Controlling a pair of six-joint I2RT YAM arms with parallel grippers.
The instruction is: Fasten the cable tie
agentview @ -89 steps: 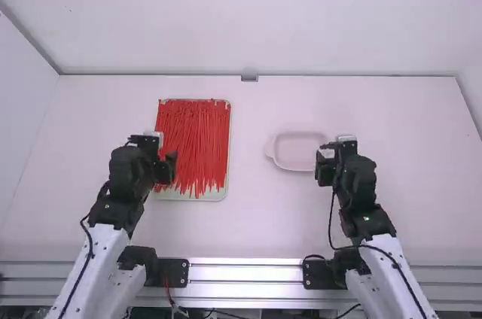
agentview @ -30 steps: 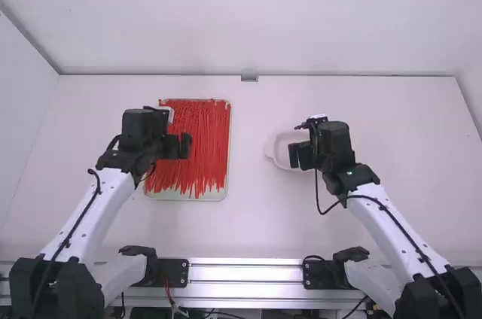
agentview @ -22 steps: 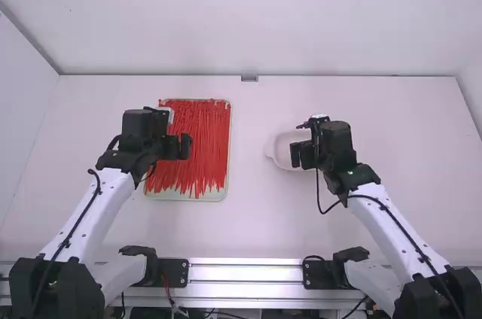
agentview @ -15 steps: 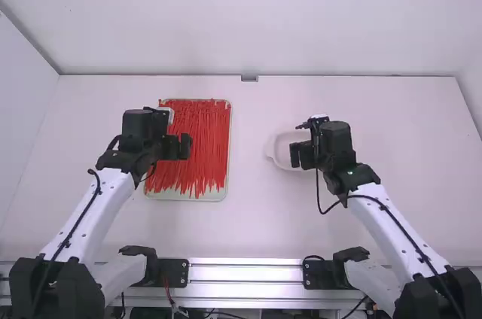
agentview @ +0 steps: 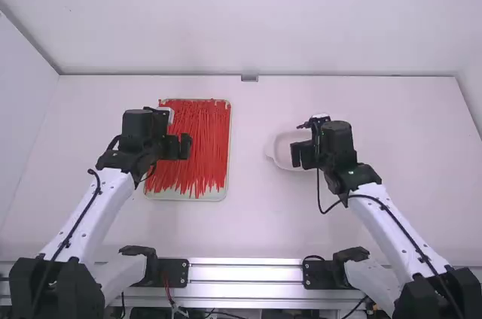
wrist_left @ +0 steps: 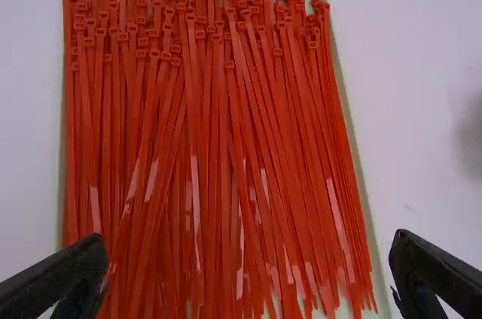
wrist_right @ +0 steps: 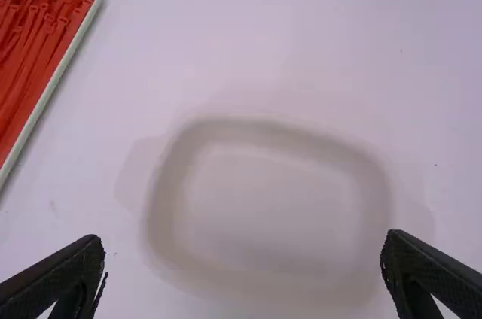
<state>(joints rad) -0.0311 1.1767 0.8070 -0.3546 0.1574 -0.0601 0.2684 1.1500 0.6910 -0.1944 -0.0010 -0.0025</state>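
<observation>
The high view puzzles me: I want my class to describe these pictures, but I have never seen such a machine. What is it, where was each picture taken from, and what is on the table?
It is a robot with two white arms, each ending in a black two-finger gripper. The high view looks down from behind the arms; the other two come from cameras on the wrists. On the white table lie a pale tray heaped with red cable ties and an empty white dish. The left gripper hangs open over the ties, the right gripper open over the dish. Neither holds anything.
</observation>
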